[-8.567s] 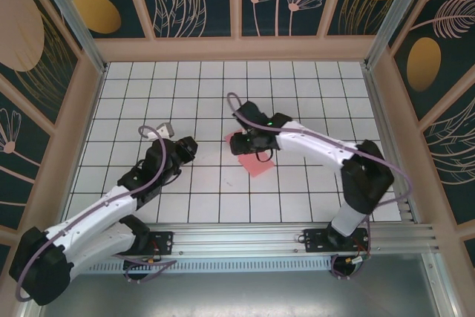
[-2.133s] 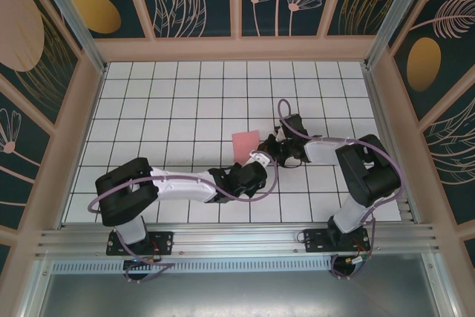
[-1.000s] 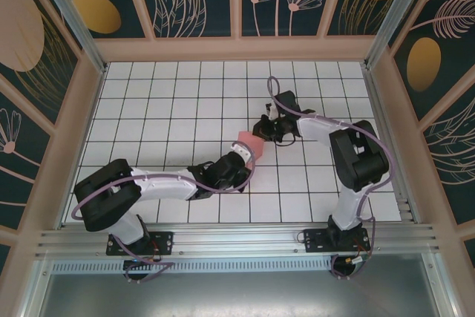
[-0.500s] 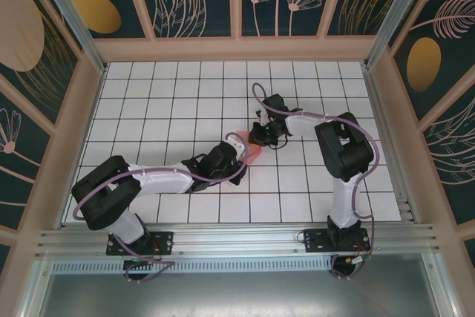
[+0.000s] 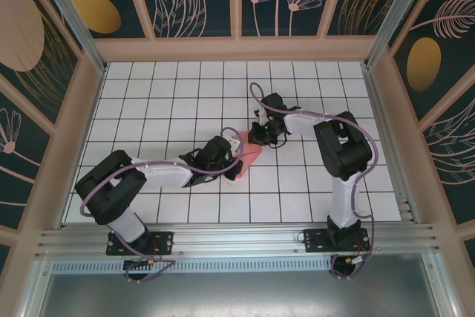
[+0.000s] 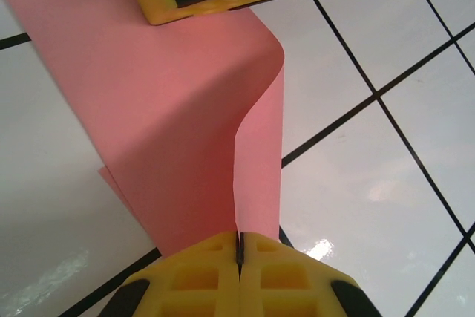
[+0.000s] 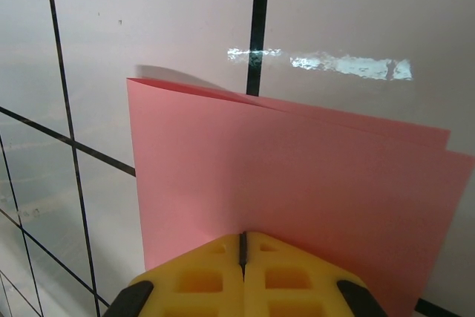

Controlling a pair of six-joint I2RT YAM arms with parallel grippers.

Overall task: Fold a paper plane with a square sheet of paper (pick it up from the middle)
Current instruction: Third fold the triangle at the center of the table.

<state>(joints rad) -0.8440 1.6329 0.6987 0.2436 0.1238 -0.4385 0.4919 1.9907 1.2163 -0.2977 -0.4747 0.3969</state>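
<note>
your left end effector [image 6: 239, 249] and right end effector [image 7: 243, 247] clamp the square sheet of paper [image 7: 297, 168]: seemingly first fold only.

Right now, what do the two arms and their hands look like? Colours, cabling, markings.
Both match: the left arm and right arm have white link shells between bulky black joint housings. A purple cable loops along each. The left hand and right hand have dark bodies and yellow moulded fingers with square recesses. No markings are legible.
</note>
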